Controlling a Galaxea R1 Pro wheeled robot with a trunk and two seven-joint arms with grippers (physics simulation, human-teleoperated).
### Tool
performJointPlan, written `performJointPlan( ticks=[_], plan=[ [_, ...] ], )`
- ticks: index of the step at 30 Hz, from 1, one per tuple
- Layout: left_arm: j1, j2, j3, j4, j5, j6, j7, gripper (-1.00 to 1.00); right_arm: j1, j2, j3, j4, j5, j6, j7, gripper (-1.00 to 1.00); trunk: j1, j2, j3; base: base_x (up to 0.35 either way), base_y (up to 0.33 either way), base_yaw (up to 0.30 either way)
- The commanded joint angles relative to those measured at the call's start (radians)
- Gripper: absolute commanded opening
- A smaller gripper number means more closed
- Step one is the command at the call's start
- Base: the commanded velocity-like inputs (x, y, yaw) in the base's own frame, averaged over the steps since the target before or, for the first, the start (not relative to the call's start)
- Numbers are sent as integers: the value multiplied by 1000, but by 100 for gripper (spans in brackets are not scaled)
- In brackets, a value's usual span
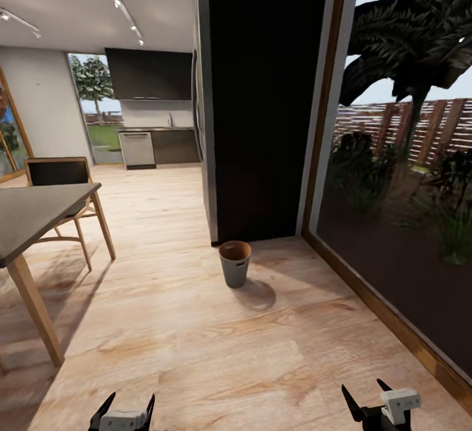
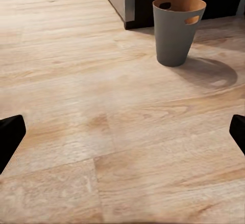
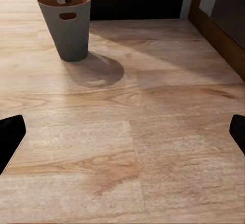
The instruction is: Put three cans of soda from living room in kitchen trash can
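The tash can point(image 1: 235, 263) stands upright on the wood floor, just in front of a tall dark cabinet block. It is grey outside, brown inside, with an oval handle cut-out, and both wrist views see it ahead: tash can point(image 2: 175, 30), tash can point(image 3: 68, 24). My left gripper point(image 1: 124, 410) and right gripper point(image 1: 366, 397) hang low at the near edge of the head view, well short of the bin. Both are open with nothing between the fingers; dark fingertips point(image 2: 10, 138) frame bare floor. No can of soda is in view.
A dining table point(image 1: 29, 218) with a wooden chair point(image 1: 62, 185) stands at the left. A large glass wall point(image 1: 400, 188) with a wooden base frame runs along the right. The kitchen counter with a steel dishwasher point(image 1: 137, 149) lies far back.
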Motion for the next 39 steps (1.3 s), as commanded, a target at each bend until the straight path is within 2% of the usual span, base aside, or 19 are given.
performJointPlan(
  ticks=[1, 14, 39],
  plan=[
    [0, 0, 0, 0, 0, 0, 0, 100, 0, 0, 0, 0, 0, 0, 0, 100, 0, 0, 0, 46, 0, 250],
    [0, 0, 0, 3, 0, 1, 0, 100, 0, -1, 0, 0, 0, 0, 0, 100, 0, 0, 0, 194, 0, 214],
    [0, 0, 0, 2, 0, 1, 0, 100, 0, -1, -2, -1, -2, 0, 0, 100, 0, 0, 0, 320, 0, 7]
  ],
)
